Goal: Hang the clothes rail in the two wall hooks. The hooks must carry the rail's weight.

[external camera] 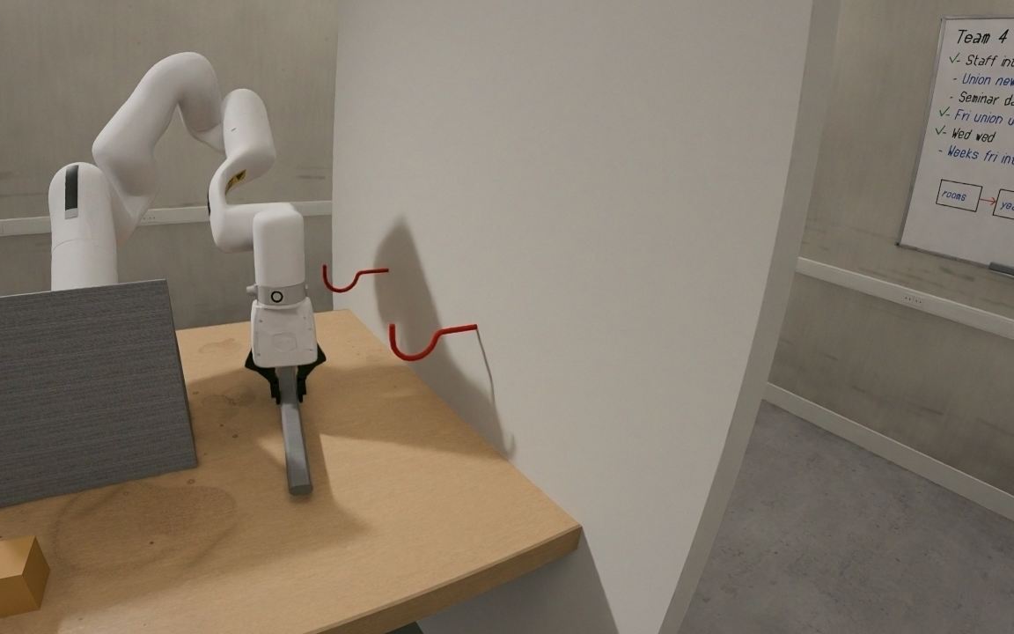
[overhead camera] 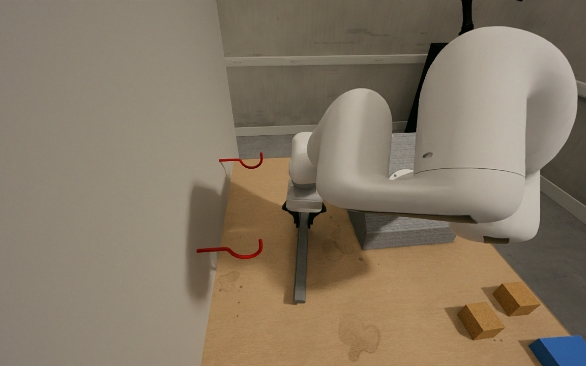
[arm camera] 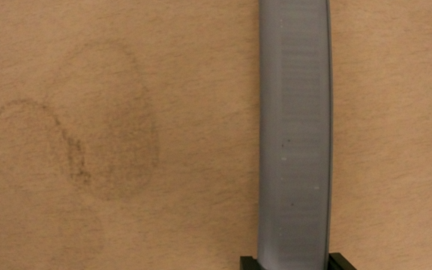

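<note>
Stained wooden table [overhead camera: 422,282], grey-walled room.

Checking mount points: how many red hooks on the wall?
2. Far hook sits near the table's back edge; near hook sits closer to the camera, beside the rail. None seem hidden.
</note>
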You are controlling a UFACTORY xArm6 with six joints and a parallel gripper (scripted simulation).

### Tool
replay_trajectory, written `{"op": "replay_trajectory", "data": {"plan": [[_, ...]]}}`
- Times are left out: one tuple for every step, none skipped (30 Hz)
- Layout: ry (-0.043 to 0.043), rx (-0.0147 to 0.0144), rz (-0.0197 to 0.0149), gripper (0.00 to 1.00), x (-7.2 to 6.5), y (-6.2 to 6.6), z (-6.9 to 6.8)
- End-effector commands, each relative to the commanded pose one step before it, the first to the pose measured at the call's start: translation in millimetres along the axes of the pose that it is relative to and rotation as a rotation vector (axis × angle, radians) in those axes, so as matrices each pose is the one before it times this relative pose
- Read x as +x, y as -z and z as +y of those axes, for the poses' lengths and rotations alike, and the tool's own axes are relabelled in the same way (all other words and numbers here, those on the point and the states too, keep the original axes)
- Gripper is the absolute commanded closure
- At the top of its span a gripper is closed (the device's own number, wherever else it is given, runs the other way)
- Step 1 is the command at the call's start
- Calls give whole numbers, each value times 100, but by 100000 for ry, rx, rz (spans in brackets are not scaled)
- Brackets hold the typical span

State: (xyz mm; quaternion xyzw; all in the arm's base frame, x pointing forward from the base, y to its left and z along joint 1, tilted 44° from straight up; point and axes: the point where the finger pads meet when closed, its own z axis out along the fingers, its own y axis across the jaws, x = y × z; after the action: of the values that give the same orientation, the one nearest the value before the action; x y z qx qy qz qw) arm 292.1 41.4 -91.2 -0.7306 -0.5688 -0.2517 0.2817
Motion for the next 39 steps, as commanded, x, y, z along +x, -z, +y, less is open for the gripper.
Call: {"op": "replay_trajectory", "data": {"plan": [[69, -250, -72, 100, -11, 380, 112], [0, 0, 0, 100, 0, 67, 0], [0, 0, 0, 100, 0, 67, 0], [0, 0, 0, 100, 0, 67, 0], [0, 0, 0, 100, 0, 67, 0], [0, 0, 0, 100, 0, 67, 0], [0, 0, 0, 100, 0, 67, 0], [0, 0, 0, 100, 0, 67, 0], [0, 0, 0, 100, 0, 67, 0], [0, 0, 0, 100, 0, 67, 0], [0, 0, 0, 100, 0, 67, 0], [0, 0, 0, 100, 0, 0, 0], [0, 0, 0, 100, 0, 0, 0], [0, 0, 0, 100, 0, 68, 0], [0, 0, 0, 100, 0, 67, 0], [0, 0, 0, 100, 0, 67, 0], [0, 0, 0, 100, 0, 67, 0], [0, 0, 0, 100, 0, 67, 0], [0, 0, 0, 100, 0, 67, 0], [0, 0, 0, 100, 0, 67, 0], [0, 0, 0, 100, 0, 67, 0], [0, 0, 0, 100, 0, 67, 0], [0, 0, 0, 100, 0, 67, 0], [0, 0, 0, 100, 0, 67, 0], [0, 0, 0, 100, 0, 67, 0], [0, 0, 0, 100, 0, 67, 0], [0, 0, 0, 100, 0, 67, 0], [0, 0, 0, 100, 0, 67, 0], [0, 0, 0, 100, 0, 0, 0], [0, 0, 0, 100, 0, 0, 0], [0, 0, 0, 100, 0, 68, 0], [0, 0, 0, 100, 0, 67, 0], [0, 0, 0, 100, 0, 67, 0], [0, 0, 0, 100, 0, 67, 0], [0, 0, 0, 100, 0, 67, 0], [0, 0, 0, 100, 0, 67, 0], [0, 0, 0, 100, 0, 67, 0], [0, 0, 0, 100, 0, 67, 0], [0, 0, 0, 100, 0, 67, 0]]}}
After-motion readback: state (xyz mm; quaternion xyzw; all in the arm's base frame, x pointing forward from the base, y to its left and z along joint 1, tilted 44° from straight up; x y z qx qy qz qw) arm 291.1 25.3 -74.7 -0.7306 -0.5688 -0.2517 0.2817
